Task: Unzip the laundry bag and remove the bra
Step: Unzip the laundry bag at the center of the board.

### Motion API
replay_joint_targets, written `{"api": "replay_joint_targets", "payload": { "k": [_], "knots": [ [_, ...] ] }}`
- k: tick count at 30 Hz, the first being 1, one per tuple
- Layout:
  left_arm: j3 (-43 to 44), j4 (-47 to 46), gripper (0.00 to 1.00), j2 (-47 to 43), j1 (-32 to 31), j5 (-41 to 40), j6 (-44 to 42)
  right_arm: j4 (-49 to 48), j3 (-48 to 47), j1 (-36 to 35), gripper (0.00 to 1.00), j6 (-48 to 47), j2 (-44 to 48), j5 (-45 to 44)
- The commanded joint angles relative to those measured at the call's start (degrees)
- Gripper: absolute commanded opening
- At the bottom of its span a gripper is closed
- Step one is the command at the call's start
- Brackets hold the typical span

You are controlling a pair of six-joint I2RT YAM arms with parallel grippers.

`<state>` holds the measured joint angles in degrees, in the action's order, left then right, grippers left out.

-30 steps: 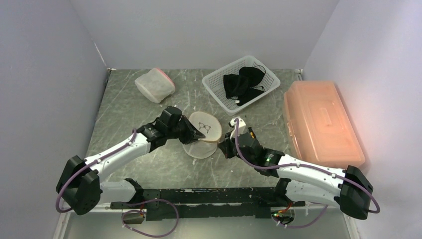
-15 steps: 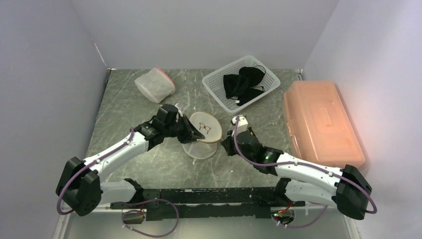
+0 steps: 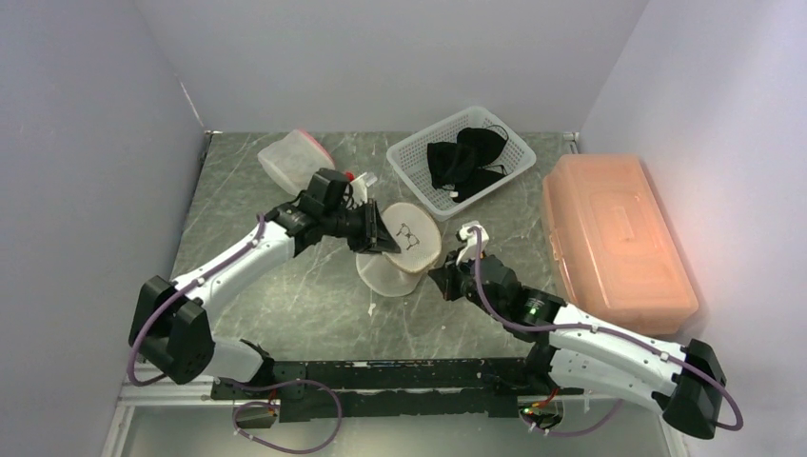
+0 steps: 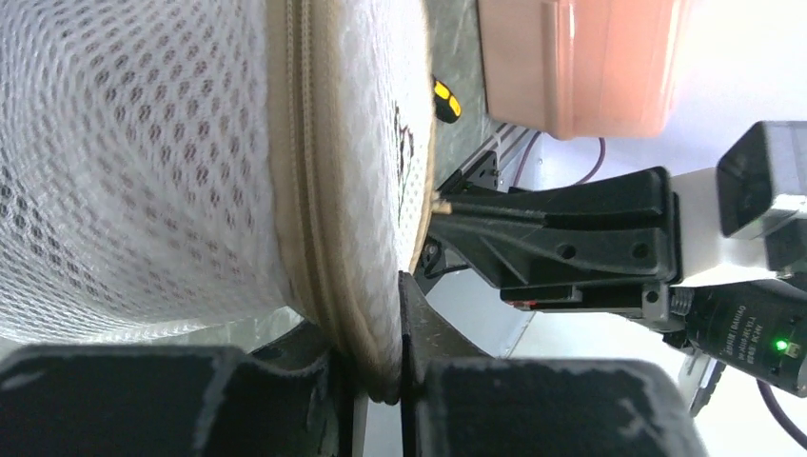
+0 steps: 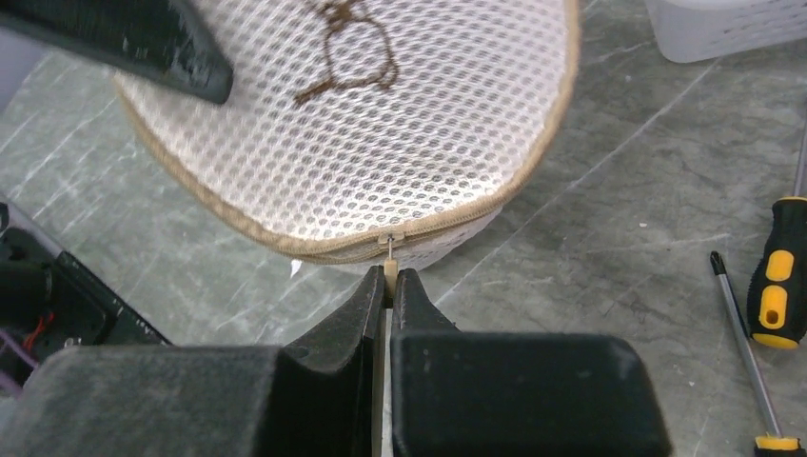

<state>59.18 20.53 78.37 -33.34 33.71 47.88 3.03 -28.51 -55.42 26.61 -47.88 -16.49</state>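
My right claw [image 5: 385, 286] pinches the zipper pull [image 5: 389, 253], left claw [image 4: 381, 367] clamps the laundry bag [image 4: 143, 143] rim, so I should drag along the seam, bag taut.

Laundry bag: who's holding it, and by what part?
Both: left end effector pinches the laundry bag by its zippered rim; right end effector grips the zipper pull.
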Motion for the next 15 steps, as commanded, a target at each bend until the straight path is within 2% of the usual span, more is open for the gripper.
{"api": "replay_joint_targets", "payload": {
  "k": [1,5,8,10,11,12,15],
  "knots": [
    [8.85,6.03,0.25,2.54,0.83,4.35,-12.61,1.71,-0.18,-2.21,0.00,-1.94,2.84,0.94],
    [13.95,11.27,0.48,6.62,2.75,5.86,-16.96,1.52,0.57,-3.39,0.00,-1.49,3.18,0.46],
    [13.28,9.76,0.65,7.89,3.92,4.32,-15.73,-0.89,1.90,-3.58,0.00,-0.14,1.60,0.28],
    [9.63,5.74,0.73,7.48,4.40,4.62,-12.43,-2.77,3.09,-3.66,0.00,1.14,0.18,-0.06],
    [7.57,3.39,0.89,6.82,4.42,4.42,-10.61,-3.62,3.45,-3.71,0.00,1.86,-0.45,-0.46],
    [5.57,1.32,0.93,5.90,4.43,3.79,-8.68,-4.96,3.76,-3.69,0.00,2.36,-0.99,-0.67],
    [1.14,0.91,0.93,2.35,4.38,0.31,-4.18,-7.07,4.46,-3.73,0.00,3.28,-2.11,-0.99]
  ]
}}
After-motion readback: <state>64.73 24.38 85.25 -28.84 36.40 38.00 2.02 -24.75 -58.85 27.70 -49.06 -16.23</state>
